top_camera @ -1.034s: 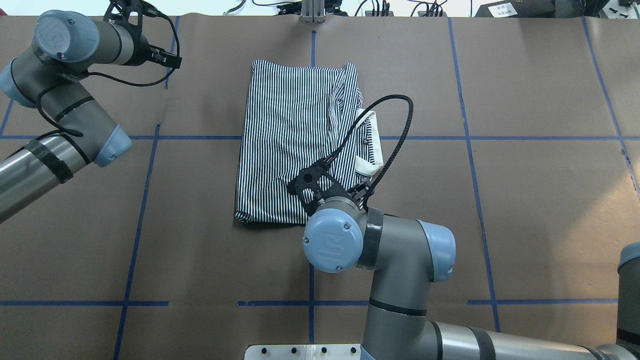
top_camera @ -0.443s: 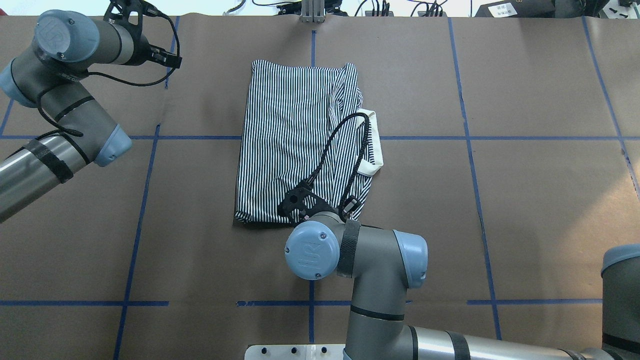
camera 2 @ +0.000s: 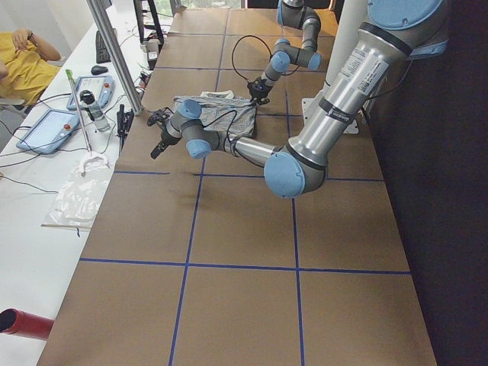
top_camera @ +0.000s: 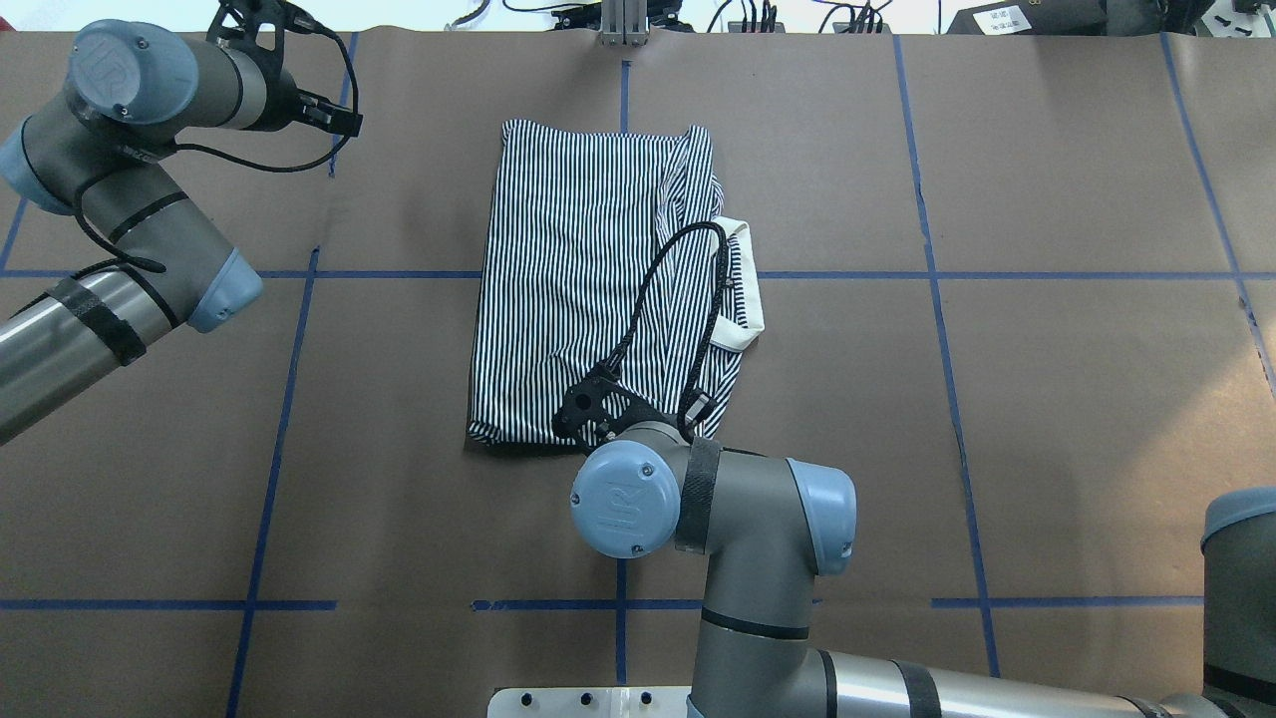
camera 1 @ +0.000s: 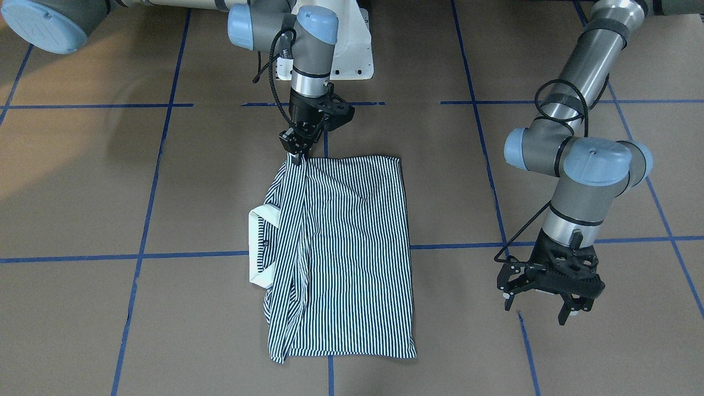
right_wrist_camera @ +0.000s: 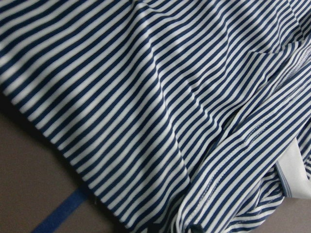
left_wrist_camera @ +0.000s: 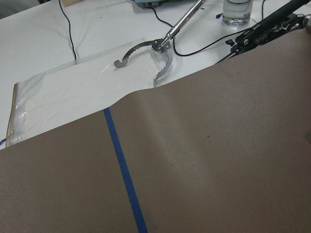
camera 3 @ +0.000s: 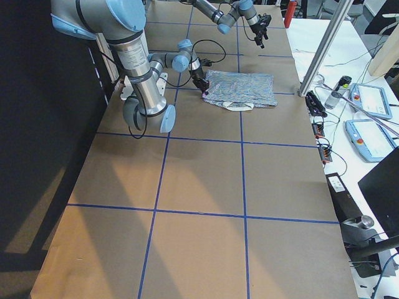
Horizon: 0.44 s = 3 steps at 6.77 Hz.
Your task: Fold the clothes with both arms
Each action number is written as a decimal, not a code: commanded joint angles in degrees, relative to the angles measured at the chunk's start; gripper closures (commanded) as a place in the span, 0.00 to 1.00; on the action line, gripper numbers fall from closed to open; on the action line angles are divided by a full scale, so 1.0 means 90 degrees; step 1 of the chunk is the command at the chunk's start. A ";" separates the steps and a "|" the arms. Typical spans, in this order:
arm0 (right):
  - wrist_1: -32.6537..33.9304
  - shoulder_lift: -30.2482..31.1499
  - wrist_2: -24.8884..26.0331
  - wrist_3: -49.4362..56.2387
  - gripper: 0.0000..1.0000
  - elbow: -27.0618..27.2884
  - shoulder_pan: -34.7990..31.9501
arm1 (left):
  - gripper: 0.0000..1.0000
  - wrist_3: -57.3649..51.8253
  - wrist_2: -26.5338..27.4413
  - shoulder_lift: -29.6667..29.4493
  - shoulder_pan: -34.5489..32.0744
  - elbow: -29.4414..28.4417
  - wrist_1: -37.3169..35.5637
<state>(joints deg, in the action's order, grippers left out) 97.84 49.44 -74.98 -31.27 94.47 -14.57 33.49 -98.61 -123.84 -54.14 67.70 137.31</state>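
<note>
Risk: right claw [camera 1: 297, 155] pinching one corner of shirt [camera 1: 352, 247], left claw [camera 1: 538, 309] gaping well apart from shirt; one-sided pull may skew or undo folds.

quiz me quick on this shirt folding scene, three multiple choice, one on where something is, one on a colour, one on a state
1. Which arm's pincer is at the polo shirt? A) the left arm's B) the right arm's C) neither
2. What colour are the tape lines on the table? A) red B) yellow C) blue
3. How is the left pincer? A) open over bare table B) shut on the collar C) shut on a sleeve

Answers: 1 B, the right pincer meets the shirt's robot-side edge, where the fabric peaks up into it. 2 C, the grid lines are blue. 3 A, its jaws stand apart, well clear of the shirt.
</note>
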 commanded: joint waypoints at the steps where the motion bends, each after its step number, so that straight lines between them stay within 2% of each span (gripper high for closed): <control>1: -0.0003 0.0053 0.0001 0.0211 0.67 0.0176 -0.0090 | 0.00 0.0000 0.0000 0.0000 0.0000 -0.0003 -0.0003; 2: -0.0003 0.0237 -0.0009 0.0290 0.68 0.0361 -0.0158 | 0.00 0.0000 0.0000 0.0000 0.0000 -0.0003 -0.0003; 3: -0.0041 0.0577 -0.0009 0.0291 0.75 0.0663 -0.0169 | 0.00 0.0000 0.0000 0.0000 0.0000 -0.0003 0.0007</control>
<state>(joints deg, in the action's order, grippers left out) 97.72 52.12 -75.04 -28.92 98.09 -15.83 33.49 -98.61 -123.84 -54.14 67.68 137.31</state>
